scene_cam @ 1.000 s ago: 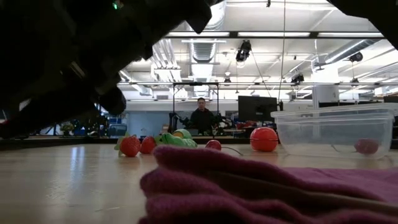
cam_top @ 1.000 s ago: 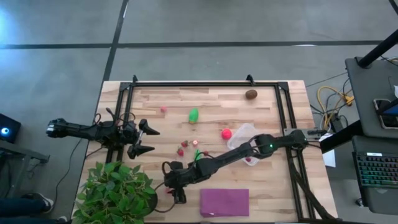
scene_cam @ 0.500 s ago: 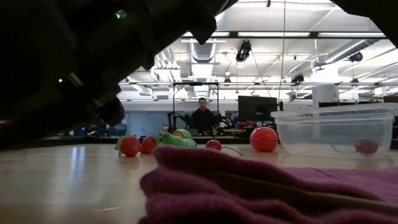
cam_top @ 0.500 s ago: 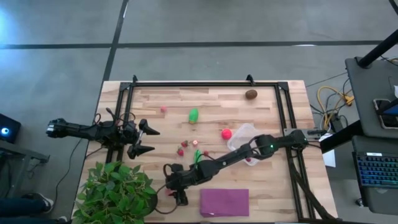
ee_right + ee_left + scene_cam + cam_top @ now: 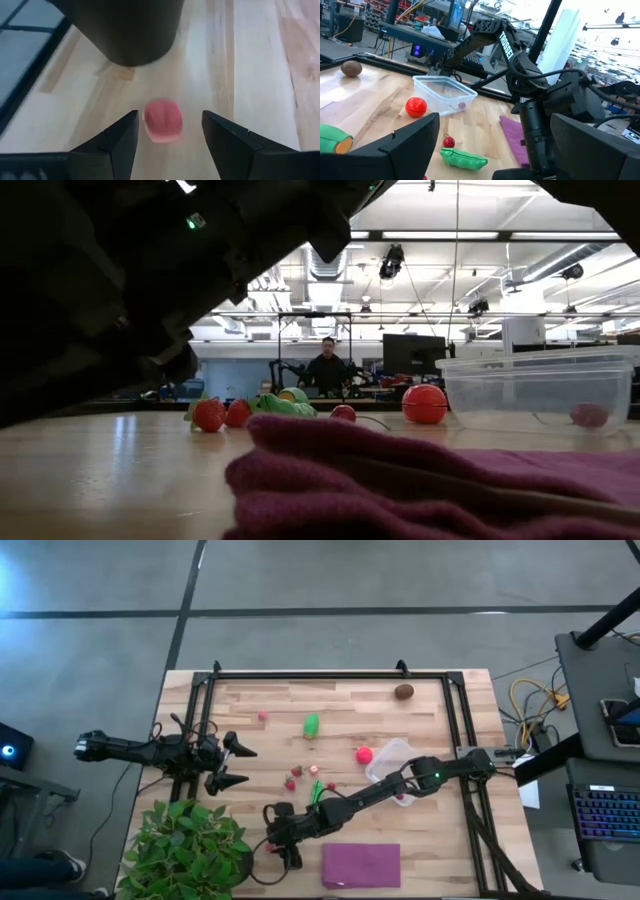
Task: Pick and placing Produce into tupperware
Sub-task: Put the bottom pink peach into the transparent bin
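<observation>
— How did the right gripper [image 5: 167,131] stand?

— Its fingers [image 5: 112,137] were parted, one on each side of a small red berry [image 5: 163,120] lying on the table [image 5: 430,710]. Gaps showed on both sides of the berry, so nothing was gripped. In the high view that gripper [image 5: 272,845] sat near the front of the table, just beside the potted plant [image 5: 188,845] and near the purple cloth [image 5: 361,865].

— And the left gripper [image 5: 234,766]?

— Jaws spread wide, holding nothing, waiting at the left side of the table.

— Where was the rest of the produce?

— A green pod [image 5: 463,158] lay near the middle with a few berries [image 5: 291,778] close by. The other green piece [image 5: 311,726] lay farther back, and the brown oval [image 5: 403,692] was near the far edge. The red ball [image 5: 364,754] sat just beside the tupperware [image 5: 396,755].

— Anything in the tupperware?

— One pinkish piece [image 5: 588,415] lay inside it. The right arm [image 5: 400,783] crossed over it.
</observation>
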Action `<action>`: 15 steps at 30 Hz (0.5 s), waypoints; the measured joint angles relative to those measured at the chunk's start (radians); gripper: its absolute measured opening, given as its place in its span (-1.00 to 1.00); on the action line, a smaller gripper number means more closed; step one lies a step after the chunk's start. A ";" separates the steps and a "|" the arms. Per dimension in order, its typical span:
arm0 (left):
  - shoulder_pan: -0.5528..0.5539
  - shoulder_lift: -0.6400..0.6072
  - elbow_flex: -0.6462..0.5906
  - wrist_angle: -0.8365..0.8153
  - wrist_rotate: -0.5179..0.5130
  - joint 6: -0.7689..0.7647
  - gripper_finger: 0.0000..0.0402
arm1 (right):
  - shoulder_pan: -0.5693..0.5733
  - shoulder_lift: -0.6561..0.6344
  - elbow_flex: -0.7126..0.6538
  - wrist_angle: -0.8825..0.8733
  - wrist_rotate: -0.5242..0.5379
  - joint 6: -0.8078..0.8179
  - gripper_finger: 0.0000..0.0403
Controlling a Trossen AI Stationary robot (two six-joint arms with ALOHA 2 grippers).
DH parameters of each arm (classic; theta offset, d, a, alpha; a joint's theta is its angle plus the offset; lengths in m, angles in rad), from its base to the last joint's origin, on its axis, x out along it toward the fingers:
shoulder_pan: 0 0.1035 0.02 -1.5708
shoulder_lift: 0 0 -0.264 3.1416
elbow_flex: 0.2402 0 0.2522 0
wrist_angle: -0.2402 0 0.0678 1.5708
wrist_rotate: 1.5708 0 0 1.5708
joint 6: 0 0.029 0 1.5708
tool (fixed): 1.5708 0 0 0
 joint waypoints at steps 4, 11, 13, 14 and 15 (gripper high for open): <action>0.000 0.001 0.000 0.000 0.000 0.000 0.83 | 0.000 0.000 -0.022 0.026 0.000 0.000 0.04; 0.000 0.000 0.000 0.000 0.000 0.000 0.83 | 0.000 0.000 -0.033 0.032 0.002 -0.008 0.04; 0.000 0.000 0.000 0.000 0.000 0.000 0.83 | 0.000 0.000 -0.033 0.036 0.002 -0.008 0.04; 0.000 0.000 0.000 0.000 0.000 0.000 0.83 | 0.000 0.000 -0.034 0.036 0.002 -0.008 0.04; 0.000 0.000 0.000 0.000 0.000 0.000 0.83 | 0.000 0.000 -0.035 0.036 0.003 -0.008 0.04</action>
